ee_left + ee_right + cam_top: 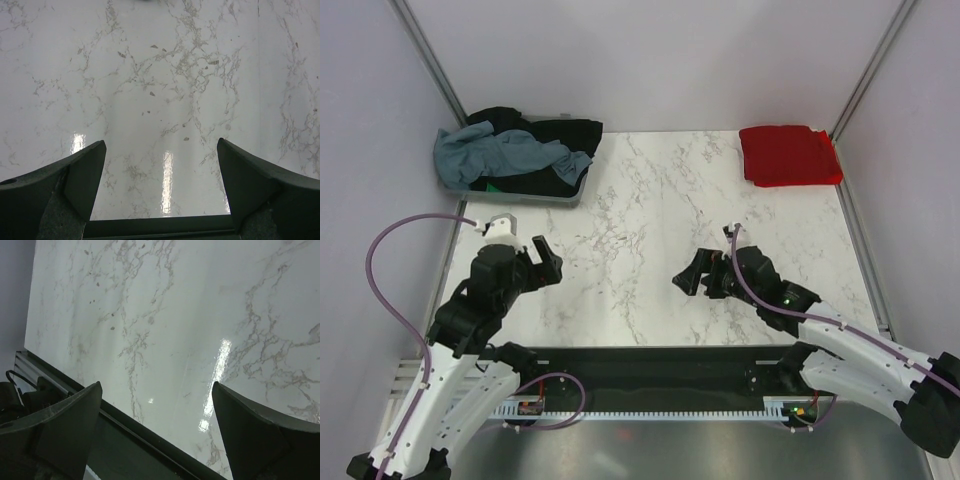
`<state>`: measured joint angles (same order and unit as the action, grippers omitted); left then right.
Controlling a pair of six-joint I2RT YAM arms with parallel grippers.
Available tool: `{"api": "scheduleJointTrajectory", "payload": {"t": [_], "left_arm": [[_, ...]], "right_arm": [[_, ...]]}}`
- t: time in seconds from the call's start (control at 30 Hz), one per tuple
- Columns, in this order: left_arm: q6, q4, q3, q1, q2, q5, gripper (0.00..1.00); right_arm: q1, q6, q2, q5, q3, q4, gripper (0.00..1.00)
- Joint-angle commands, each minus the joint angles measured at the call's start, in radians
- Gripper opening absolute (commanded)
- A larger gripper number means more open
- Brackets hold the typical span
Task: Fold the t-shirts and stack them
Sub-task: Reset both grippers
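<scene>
A red t-shirt (789, 155), folded to a rectangle, lies at the table's far right corner. Unfolded t-shirts fill a grey tray (542, 198) at the far left: a grey-blue one (492, 153) on top, a black one (560, 135) beside it, a sliver of green (494, 186) below. My left gripper (546, 261) is open and empty above the table's near left; its wrist view (161, 150) shows only marble between the fingers. My right gripper (696, 278) is open and empty near the table's front centre, also over bare marble (156, 390).
The white marble table (650, 230) has grey walls on three sides. A black rail (660, 370) runs along its near edge between the arm bases; it shows in the right wrist view (145, 440).
</scene>
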<state>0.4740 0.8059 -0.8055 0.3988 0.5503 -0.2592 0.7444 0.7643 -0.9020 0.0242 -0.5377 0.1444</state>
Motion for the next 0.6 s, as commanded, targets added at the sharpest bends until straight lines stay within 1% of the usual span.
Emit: {"api": "scheduleJointTrajectory", "payload": {"t": [0.0,0.2,0.4,0.47,0.57], "left_arm": [[0.015,-0.03,0.003,-0.005,0.016,-0.032,1.0],[0.023,-0.024,0.003,-0.005,0.008,-0.049,1.0],[0.028,-0.019,0.002,-0.005,0.023,-0.066,1.0],[0.028,-0.017,0.002,-0.006,0.034,-0.066,1.0],[0.026,-0.02,0.002,-0.005,0.043,-0.066,1.0]], "right_arm": [[0.009,0.075,0.028,-0.122,0.044,-0.002,0.98],[0.01,0.079,-0.015,-0.144,0.085,-0.005,0.98],[0.009,0.055,-0.067,-0.132,0.117,-0.052,0.98],[0.01,0.046,-0.061,-0.118,0.125,-0.081,0.98],[0.009,0.043,-0.017,-0.145,0.151,-0.106,0.98]]}}
